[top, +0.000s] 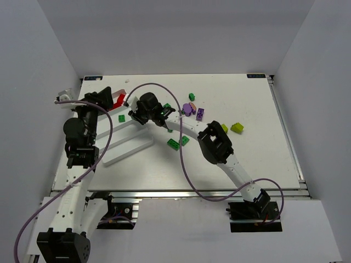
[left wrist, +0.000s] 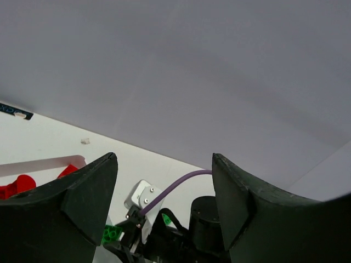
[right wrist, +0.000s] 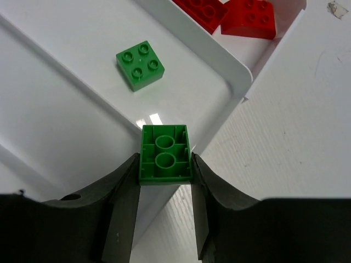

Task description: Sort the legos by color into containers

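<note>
White worktop, plain white walls round it, nothing fancy. One green lego is gripped tight between the fingers of the right hand, with its hollow underside turned up at the wrist camera. It's held just over the edge of the white tray, close to a rounded corner. Ahead of that hand and a bit to the left, a second green lego is lying studs-up in the nearest compartment. Further ahead, past one ridge, red legos can be seen in the next compartment. Behind the right hand, back along its arm, loose legos are scattered on the worktop: green, purple, yellow-green and one pinkish. The left hand is spread wide open with nothing between its fingers. It's pointed up at the back wall, with the red legos low down off to one side of it.
</note>
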{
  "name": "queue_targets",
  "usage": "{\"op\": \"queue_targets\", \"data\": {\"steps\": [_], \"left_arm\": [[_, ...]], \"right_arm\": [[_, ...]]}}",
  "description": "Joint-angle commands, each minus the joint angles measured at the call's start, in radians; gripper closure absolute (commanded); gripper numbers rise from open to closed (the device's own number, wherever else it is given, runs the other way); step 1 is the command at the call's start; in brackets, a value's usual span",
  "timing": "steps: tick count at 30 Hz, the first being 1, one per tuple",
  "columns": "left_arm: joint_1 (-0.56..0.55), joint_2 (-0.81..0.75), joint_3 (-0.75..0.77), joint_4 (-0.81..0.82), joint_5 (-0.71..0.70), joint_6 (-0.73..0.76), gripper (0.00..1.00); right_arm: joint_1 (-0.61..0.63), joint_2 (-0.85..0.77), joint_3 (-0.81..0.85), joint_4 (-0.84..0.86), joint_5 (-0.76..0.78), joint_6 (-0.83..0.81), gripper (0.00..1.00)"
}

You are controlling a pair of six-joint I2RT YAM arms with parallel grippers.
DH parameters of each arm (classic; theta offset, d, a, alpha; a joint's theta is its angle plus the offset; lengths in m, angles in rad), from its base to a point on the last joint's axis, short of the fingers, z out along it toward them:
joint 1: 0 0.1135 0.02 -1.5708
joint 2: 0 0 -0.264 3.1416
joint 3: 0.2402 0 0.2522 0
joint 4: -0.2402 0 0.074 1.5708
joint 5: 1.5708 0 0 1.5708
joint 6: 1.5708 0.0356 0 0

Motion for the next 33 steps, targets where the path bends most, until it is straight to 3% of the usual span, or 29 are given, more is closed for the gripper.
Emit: {"op": "queue_targets", "data": {"steps": [1,6,9,10,12,16,19,21,23,25,26,27,29,30,31,33], "left_arm": [[-0.002,0.015,-0.009,-0.012,0.018,0.004,0.21],[-0.002,0.015,-0.006,-0.009,0.023,-0.002,0.21],[-0.002,0.009,-0.009,-0.006,0.06,-0.008,0.21],[-0.002,0.009,-0.009,-0.003,0.066,-0.008,0.21],[-0.002,0.009,-0.011,-0.002,0.066,-0.01,0.21],[-0.002,0.016,-0.011,-0.003,0.071,-0.011,0.2],[-0.002,0.022,-0.011,-0.005,0.074,-0.01,0.2],[-0.002,0.027,-0.009,-0.006,0.077,-0.007,0.21],[-0.002,0.035,-0.011,-0.002,0.087,-0.007,0.28],[-0.002,0.044,-0.02,0.029,0.144,-0.007,0.51],[-0.002,0.061,-0.019,0.041,0.167,-0.013,0.74],[-0.004,0.076,-0.018,0.058,0.222,-0.017,0.83],[-0.005,0.128,-0.003,0.07,0.288,-0.036,0.93],[-0.017,0.15,0.001,0.086,0.317,-0.044,0.92],[-0.027,0.174,0.014,0.092,0.372,-0.063,0.89],[-0.077,0.251,0.041,0.051,0.408,-0.071,0.64]], "right_arm": [[-0.011,0.021,0.115,0.141,0.068,0.048,1.0],[-0.003,0.085,0.16,0.161,0.068,0.044,0.94],[-0.002,0.113,0.183,0.173,0.072,0.042,0.75],[-0.002,0.119,0.187,0.176,0.073,0.039,0.56],[-0.002,0.128,0.195,0.178,0.066,0.03,0.48],[0.001,0.136,0.204,0.173,0.059,0.032,0.21],[0.001,0.13,0.232,0.141,0.045,0.036,0.15],[-0.002,0.104,0.239,0.117,0.043,0.048,0.15],[-0.009,0.078,0.256,0.044,0.021,0.071,0.22],[-0.029,0.013,0.249,-0.013,0.004,0.082,0.31],[-0.04,-0.014,0.233,-0.076,-0.007,0.085,0.36],[-0.066,-0.084,0.209,-0.112,-0.076,0.066,0.43],[-0.098,-0.18,0.058,-0.158,-0.153,0.052,0.85],[-0.141,-0.294,-0.018,-0.176,-0.256,0.048,0.96],[-0.166,-0.359,-0.1,-0.175,-0.323,0.047,1.0],[-0.243,-0.544,-0.356,-0.128,-0.45,0.09,1.0]]}}
